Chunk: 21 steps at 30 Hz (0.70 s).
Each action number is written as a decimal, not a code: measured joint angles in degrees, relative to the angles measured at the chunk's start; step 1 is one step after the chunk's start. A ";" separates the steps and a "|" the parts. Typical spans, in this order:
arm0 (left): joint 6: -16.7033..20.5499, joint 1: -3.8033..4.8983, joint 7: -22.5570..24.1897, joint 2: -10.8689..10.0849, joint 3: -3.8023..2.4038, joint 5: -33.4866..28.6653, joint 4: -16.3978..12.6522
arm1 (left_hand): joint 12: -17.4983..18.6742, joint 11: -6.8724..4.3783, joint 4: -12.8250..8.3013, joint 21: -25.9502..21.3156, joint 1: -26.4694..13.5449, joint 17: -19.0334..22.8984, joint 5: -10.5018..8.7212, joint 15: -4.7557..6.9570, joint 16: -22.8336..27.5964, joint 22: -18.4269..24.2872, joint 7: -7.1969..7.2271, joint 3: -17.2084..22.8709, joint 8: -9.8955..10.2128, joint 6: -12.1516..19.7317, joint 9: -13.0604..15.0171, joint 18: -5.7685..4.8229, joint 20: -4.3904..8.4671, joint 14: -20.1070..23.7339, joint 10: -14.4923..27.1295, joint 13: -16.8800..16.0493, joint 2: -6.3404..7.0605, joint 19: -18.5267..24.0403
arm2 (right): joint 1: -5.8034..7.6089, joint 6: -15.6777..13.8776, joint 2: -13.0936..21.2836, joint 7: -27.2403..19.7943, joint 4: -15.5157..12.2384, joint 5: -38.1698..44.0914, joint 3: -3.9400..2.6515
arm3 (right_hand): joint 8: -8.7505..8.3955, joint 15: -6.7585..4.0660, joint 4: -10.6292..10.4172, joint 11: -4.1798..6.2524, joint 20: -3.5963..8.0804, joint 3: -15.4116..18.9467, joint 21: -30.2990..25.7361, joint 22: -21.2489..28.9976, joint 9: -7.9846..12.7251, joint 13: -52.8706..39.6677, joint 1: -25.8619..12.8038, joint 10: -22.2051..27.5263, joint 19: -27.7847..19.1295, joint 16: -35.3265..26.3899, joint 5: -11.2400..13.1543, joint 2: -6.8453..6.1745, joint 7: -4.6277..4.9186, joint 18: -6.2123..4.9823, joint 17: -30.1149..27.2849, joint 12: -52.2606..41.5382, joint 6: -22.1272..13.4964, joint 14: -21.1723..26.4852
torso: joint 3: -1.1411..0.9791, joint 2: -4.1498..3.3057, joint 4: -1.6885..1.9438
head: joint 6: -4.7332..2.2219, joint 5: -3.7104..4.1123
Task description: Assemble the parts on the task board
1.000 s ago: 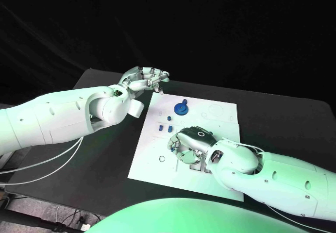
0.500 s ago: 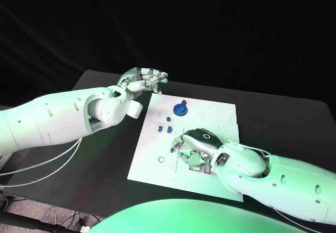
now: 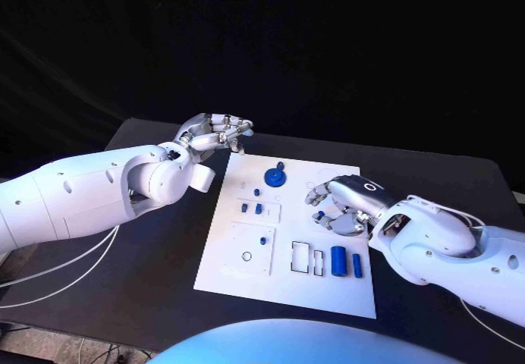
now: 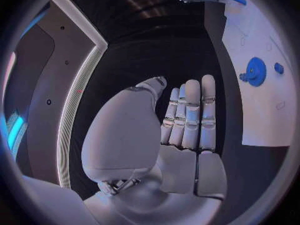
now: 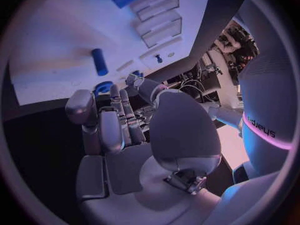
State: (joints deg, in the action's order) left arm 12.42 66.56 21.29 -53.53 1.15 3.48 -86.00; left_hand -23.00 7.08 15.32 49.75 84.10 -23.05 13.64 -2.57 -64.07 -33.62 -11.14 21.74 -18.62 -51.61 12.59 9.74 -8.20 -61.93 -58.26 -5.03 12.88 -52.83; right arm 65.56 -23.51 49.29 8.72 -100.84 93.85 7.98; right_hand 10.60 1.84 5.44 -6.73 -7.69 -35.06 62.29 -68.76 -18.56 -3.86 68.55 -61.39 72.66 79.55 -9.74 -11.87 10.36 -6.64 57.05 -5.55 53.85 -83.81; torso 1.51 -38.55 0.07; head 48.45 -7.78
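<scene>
The white task board (image 3: 328, 296) lies mid-table. A blue gear (image 3: 275, 177) (image 4: 253, 71) stands near its far edge, with small blue parts (image 3: 250, 207) just in front of it. Two blue cylinders (image 3: 347, 262) lie beside the rectangular slots (image 3: 307, 258). My right hand (image 3: 341, 203) hovers over the board's right side with its fingers curled. In the right wrist view a blue bit (image 5: 103, 87) shows at that hand's (image 5: 125, 135) fingertips; whether it is held I cannot tell. My left hand (image 3: 213, 133) (image 4: 181, 130) hangs beyond the board's far left corner, fingers drawn in, nothing in them.
The black table (image 3: 164, 250) runs wide on both sides of the board. A cable (image 3: 66, 265) trails over the table's left edge under my left arm. One blue cylinder (image 5: 99, 61) lies on the board (image 5: 56, 45) ahead of my right hand.
The camera has shifted. My right hand has left the slot area and moved to the board's right side, uncovering the slots and two blue cylinders. The left hand keeps its place.
</scene>
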 measured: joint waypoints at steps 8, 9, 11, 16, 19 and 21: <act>-0.18 0.00 -0.01 0.09 0.00 0.00 0.08 | 0.00 0.00 0.00 0.00 0.00 -0.02 0.00 0.00 0.00 0.00 0.00 0.00 0.00 0.00 0.00 0.00 0.00 0.00 0.00 0.00 0.00 0.00 | 1.72 4.33 1.84 0.78 1.61 -2.56 -0.08 | -0.77 0.00 -0.55 -0.09 -0.11 2.89 -2.28 1.62 0.07 0.03 0.24 2.68 -0.77 0.00 -0.37 -0.54 -0.22 0.00 -0.59 0.00 -0.95 0.00 | -0.05 0.08 -0.20 | -0.32 0.23; -0.21 0.00 -0.01 0.11 0.00 0.00 0.09 | 0.00 0.00 0.00 0.00 0.00 -0.02 0.00 0.00 0.00 0.00 0.00 0.00 0.00 0.00 0.00 0.00 -0.01 0.00 0.00 0.00 0.00 -0.01 | 1.77 4.91 1.83 0.84 1.73 -2.70 -0.08 | -0.77 0.00 -0.55 -0.10 -0.11 2.90 -2.28 1.62 0.07 0.03 0.24 2.69 -0.77 0.00 -0.37 -0.54 -0.23 0.00 -0.59 0.00 -0.95 0.00 | -0.07 0.08 -0.20 | -0.34 0.25; -0.27 0.00 -0.02 0.12 0.00 0.00 0.15 | 0.00 0.00 0.00 0.00 0.00 -0.02 0.00 0.00 0.00 0.00 0.00 0.00 0.00 0.00 0.00 0.00 -0.21 0.00 0.00 0.00 0.00 -0.21 | 1.86 6.14 1.70 0.93 2.03 -2.92 -0.07 | -0.77 0.00 -0.55 -0.29 -0.11 3.25 -2.28 1.62 0.07 0.03 0.45 2.89 -0.77 0.00 -0.36 -0.76 -0.23 0.00 -0.54 0.00 -0.95 0.00 | -0.09 0.08 -0.20 | -0.36 0.28; -0.35 0.00 -0.02 0.12 0.00 0.00 0.22 | 0.00 0.00 0.00 0.00 0.00 -0.01 0.00 0.00 0.00 0.00 0.00 0.00 0.00 0.00 0.01 0.00 -0.21 0.00 0.00 0.00 0.00 -0.21 | 1.90 8.35 1.25 1.10 2.45 -3.16 -0.01 | -0.77 0.00 -0.63 -0.30 -0.11 3.75 -2.28 1.59 0.07 -0.04 0.47 2.89 -0.77 0.00 -0.36 -0.74 -0.22 0.00 -0.35 -0.74 -0.95 0.00 | -0.05 0.04 -0.16 | -0.36 0.29; -0.38 0.00 -0.03 0.08 0.00 0.00 0.22 | 0.00 0.00 0.07 0.00 0.00 -0.04 0.00 0.00 0.00 0.06 0.00 -0.07 0.00 0.00 0.01 0.00 -0.21 0.00 0.00 -0.03 0.00 -0.21 | 1.89 9.30 0.83 1.17 2.69 -3.22 0.05 | -0.77 0.00 -0.86 0.13 -0.11 3.99 -2.28 1.36 0.01 -0.10 0.84 2.46 -0.76 0.00 -0.36 -0.37 -0.22 0.00 -0.23 -1.33 -0.95 0.00 | -0.02 0.02 -0.14 | -0.26 0.29; -0.39 0.00 -0.03 0.04 0.00 0.00 0.22 | 0.00 0.00 0.17 0.00 0.00 -0.07 0.00 0.00 0.00 0.06 0.00 -0.17 0.00 0.00 0.01 0.00 -0.21 0.00 0.00 -0.05 0.00 -0.21 | 1.82 9.71 0.48 1.19 2.86 -3.24 0.10 | -0.77 0.00 -0.87 0.23 -0.09 3.99 -2.19 1.14 0.00 -0.13 1.07 2.33 -0.74 0.00 -0.36 -0.14 -0.25 0.00 -0.16 -1.61 -0.92 0.00 | 0.02 0.02 -0.13 | -0.16 0.29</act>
State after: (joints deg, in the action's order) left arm 12.03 66.56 21.26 -53.48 1.15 3.48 -85.77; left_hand -23.00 7.07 15.49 49.75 84.10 -23.12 13.64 -2.57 -64.07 -33.56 -11.14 21.57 -18.62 -51.61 12.59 9.74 -8.41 -61.93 -58.26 -5.08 12.88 -53.03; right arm 67.38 -13.80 49.77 9.91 -97.98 90.62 8.09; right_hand 9.83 1.84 4.58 -6.50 -7.78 -31.06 60.10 -67.62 -18.57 -3.99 69.62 -59.07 71.92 79.55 -10.10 -12.01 10.11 -6.64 56.89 -7.15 52.93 -83.81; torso 1.52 -38.53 -0.07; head 48.29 -7.49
